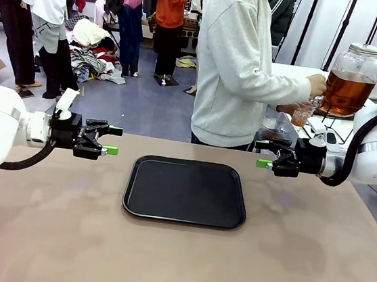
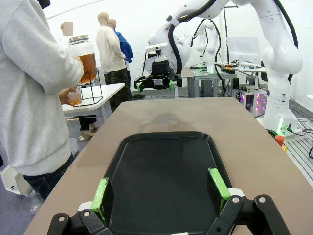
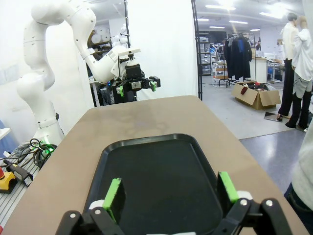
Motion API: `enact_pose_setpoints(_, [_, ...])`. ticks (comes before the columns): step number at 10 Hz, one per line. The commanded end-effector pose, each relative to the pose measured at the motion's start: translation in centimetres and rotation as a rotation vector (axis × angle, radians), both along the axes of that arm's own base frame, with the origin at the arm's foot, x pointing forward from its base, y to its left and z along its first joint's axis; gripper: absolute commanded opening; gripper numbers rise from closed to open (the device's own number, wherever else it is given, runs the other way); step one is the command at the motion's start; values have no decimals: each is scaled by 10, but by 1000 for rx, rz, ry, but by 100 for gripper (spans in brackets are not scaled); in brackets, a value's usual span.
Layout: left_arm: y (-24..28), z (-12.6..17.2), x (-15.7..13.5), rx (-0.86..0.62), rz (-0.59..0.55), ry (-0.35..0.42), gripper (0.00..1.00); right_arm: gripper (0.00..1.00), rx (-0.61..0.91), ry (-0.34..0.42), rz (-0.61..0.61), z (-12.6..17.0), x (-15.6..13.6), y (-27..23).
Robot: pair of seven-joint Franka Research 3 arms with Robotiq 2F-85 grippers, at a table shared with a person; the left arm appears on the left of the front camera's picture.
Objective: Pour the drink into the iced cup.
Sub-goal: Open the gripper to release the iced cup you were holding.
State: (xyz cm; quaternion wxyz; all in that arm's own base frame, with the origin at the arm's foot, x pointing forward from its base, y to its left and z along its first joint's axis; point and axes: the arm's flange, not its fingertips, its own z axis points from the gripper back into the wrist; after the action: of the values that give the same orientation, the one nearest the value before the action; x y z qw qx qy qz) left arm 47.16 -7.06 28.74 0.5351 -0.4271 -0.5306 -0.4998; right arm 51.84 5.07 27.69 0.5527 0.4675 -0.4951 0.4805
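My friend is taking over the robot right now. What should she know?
Left gripper: open, empty, hovering left of the black tray.
Right gripper: open, empty, hovering right of the tray.
Drink dispenser jar: on a stand on a side table beyond the robot's table.
The person's hand is at the jar's tap, holding a cup under it, with amber drink in it.
Left: nothing stands on the tray yet.

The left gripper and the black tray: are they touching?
Apart. In the front view the left gripper, open, hangs left of the black tray, bare table between them.
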Motion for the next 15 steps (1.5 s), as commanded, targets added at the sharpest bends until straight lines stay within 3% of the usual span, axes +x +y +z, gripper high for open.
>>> enact_pose_setpoints(1, [-2,1,0,-7,6,-5,100,100,0,-3,0,1,0,0])
enact_pose_setpoints(15, [-2,1,0,-7,6,-5,100,100,0,-3,0,1,0,0])
